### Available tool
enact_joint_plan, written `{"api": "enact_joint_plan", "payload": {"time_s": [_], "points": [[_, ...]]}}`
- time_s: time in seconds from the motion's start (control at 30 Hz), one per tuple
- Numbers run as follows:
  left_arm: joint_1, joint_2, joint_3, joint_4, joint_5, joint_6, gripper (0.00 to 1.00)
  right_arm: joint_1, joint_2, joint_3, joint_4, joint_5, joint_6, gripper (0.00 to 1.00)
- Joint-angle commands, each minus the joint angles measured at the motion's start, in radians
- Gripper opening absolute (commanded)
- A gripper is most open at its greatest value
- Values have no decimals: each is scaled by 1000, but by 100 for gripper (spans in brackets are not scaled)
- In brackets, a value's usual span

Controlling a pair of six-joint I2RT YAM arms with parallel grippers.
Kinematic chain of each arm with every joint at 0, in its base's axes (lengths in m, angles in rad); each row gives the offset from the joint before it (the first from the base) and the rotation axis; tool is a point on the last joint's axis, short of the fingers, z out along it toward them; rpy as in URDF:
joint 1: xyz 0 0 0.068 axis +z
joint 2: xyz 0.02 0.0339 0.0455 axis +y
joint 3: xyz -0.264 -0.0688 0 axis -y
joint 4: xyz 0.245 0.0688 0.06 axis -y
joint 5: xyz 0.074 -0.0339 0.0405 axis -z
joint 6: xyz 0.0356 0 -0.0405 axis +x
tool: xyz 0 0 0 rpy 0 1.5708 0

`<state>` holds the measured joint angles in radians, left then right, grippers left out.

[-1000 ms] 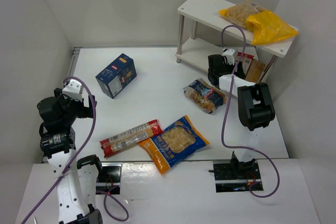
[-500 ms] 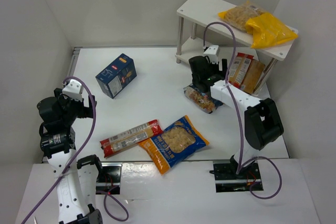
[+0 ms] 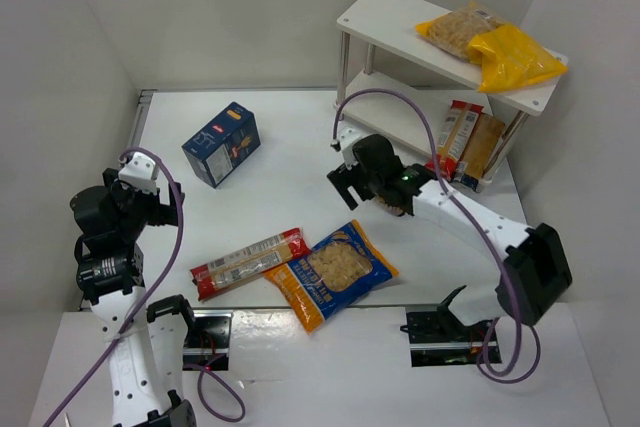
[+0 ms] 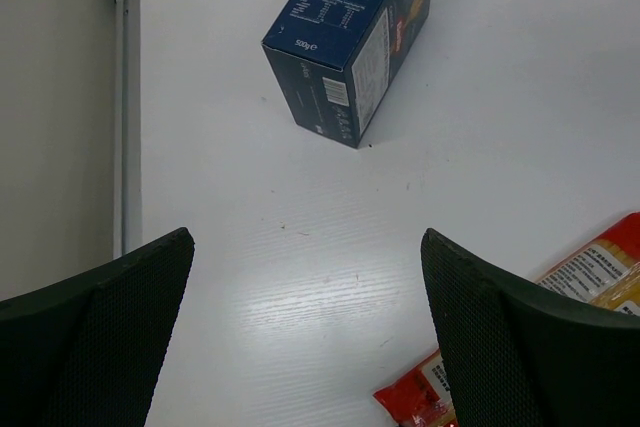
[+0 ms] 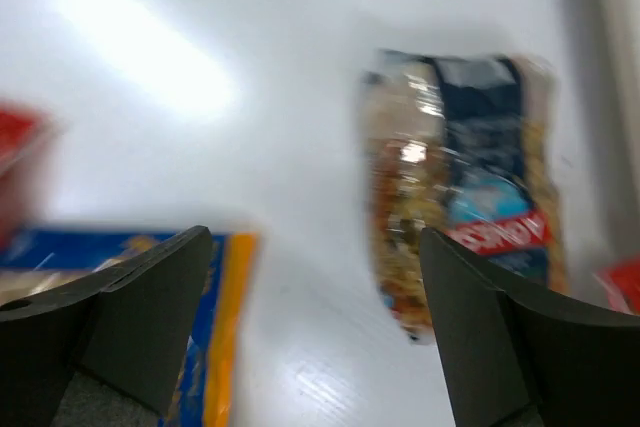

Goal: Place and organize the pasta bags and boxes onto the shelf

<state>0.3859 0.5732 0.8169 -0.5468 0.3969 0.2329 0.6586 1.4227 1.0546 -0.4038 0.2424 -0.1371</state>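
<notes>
The white shelf (image 3: 385, 17) stands at the back right. Two yellow bags (image 3: 490, 42) lie on its top board. A red spaghetti pack (image 3: 453, 135) and the tan carton (image 3: 484, 147) sit on its lower board. The dark-blue carton (image 3: 222, 143) (image 4: 350, 37), another red spaghetti pack (image 3: 248, 262) (image 4: 605, 267) and the orange-and-blue bag (image 3: 330, 272) (image 5: 228, 327) lie on the table. The small dark clear bag (image 5: 470, 207) lies just right of my right gripper (image 3: 342, 175) (image 5: 315, 242), which is open and empty; the arm hides the bag in the top view. My left gripper (image 3: 160, 209) (image 4: 305, 247) is open and empty, short of the blue carton.
White walls close in the table on the left, back and right. A grey rail (image 4: 125, 97) runs along the table's left edge. The shelf's silver legs (image 3: 344, 75) stand near my right arm's cable.
My right arm has pulled back from the shelf's lower board and swung left over the dark bag to mid-table, empty. The left arm has not moved.
</notes>
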Motion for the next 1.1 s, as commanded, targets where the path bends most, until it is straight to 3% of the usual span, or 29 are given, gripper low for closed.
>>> {"api": "enact_joint_plan", "payload": {"time_s": [0.0, 0.17, 0.4, 0.57, 0.93, 1.07], "points": [[7, -9, -2, 27, 26, 11, 100, 7, -99, 45, -148, -510, -183, 93], [7, -9, -2, 27, 36, 11, 100, 7, -124, 2, -158, -603, -246, 94], [7, -9, -2, 18, 45, 20, 100, 7, 49, 62, -228, -654, -237, 98], [7, -9, -2, 18, 45, 20, 100, 7, 123, 174, -404, -716, -237, 100], [7, 1, -2, 8, 54, 20, 100, 7, 65, 64, -319, -608, -257, 100], [7, 1, -2, 8, 54, 20, 100, 7, 88, 64, -343, -683, -297, 100]]}}
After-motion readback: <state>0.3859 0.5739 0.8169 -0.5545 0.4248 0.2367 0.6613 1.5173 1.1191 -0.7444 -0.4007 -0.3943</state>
